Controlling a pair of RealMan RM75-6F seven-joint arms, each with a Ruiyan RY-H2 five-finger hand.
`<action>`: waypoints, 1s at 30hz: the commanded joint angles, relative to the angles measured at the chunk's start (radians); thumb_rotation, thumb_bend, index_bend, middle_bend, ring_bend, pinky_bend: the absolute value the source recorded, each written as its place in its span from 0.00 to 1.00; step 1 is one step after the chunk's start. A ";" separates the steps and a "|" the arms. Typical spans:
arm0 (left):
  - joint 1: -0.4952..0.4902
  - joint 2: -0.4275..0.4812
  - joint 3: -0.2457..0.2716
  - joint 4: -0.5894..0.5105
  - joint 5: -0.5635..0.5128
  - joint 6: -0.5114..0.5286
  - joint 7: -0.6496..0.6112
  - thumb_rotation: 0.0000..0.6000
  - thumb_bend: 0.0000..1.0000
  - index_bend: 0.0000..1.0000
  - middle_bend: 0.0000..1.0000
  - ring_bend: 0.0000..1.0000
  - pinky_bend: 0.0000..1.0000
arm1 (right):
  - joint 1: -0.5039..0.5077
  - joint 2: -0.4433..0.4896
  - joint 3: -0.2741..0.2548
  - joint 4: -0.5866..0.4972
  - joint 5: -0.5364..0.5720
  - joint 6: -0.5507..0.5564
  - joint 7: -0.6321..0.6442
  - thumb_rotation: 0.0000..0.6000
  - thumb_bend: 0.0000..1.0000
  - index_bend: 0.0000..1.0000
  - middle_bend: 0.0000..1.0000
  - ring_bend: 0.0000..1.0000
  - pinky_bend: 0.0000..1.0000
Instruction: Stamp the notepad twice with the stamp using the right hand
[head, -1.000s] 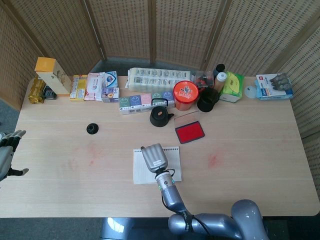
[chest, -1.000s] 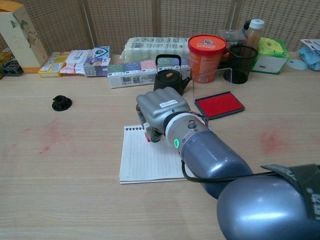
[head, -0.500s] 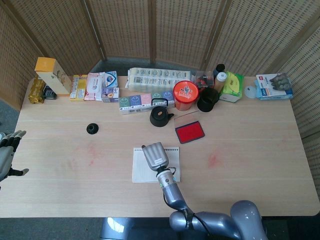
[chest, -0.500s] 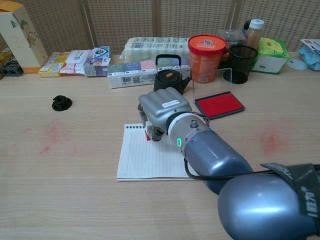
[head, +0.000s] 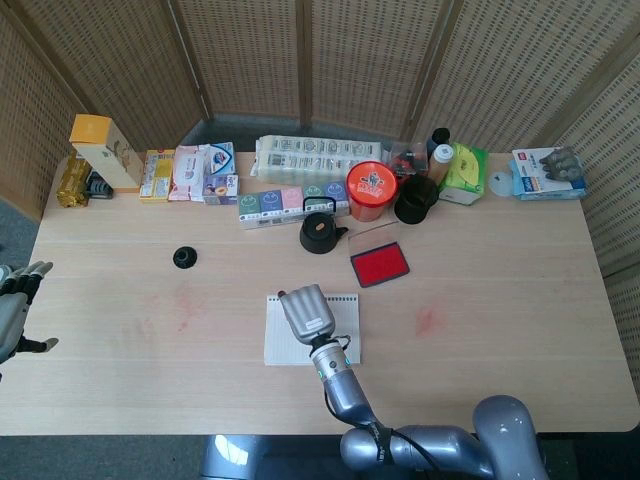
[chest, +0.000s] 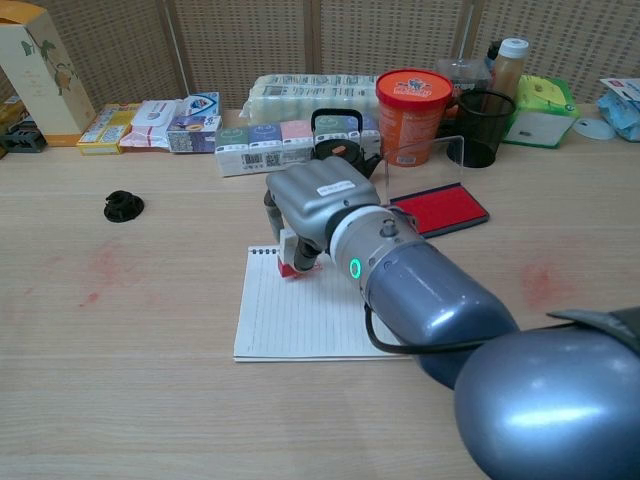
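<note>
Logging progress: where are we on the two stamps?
Done: the right hand holds the stamp. In hand: the stamp sits at the notepad's top-left corner. No printed marks can be seen on the paper, so neither stamping is confirmed. The left hand is idle at the table edge.

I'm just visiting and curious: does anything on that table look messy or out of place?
Yes: faint red smudges stain the bare wood, one left of the notepad at and one right of it at. They look like stray stamp ink.

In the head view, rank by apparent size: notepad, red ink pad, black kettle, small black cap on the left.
Largest to smallest:
1. notepad
2. red ink pad
3. black kettle, close to the ink pad, so unsure
4. small black cap
</note>
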 joint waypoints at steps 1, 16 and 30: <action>0.000 0.000 0.000 0.000 0.000 -0.001 -0.001 1.00 0.00 0.00 0.00 0.04 0.11 | 0.009 0.064 0.022 -0.131 0.004 0.064 -0.096 1.00 0.53 0.59 0.97 1.00 1.00; -0.002 -0.002 0.002 -0.003 -0.002 -0.001 0.007 1.00 0.00 0.00 0.00 0.04 0.11 | 0.004 0.151 -0.013 -0.227 0.092 0.112 -0.180 1.00 0.53 0.59 0.97 1.00 1.00; -0.009 -0.008 0.000 0.004 -0.021 -0.009 0.018 1.00 0.00 0.00 0.00 0.04 0.11 | -0.016 0.149 -0.067 -0.131 0.118 0.070 -0.090 1.00 0.53 0.59 0.97 1.00 1.00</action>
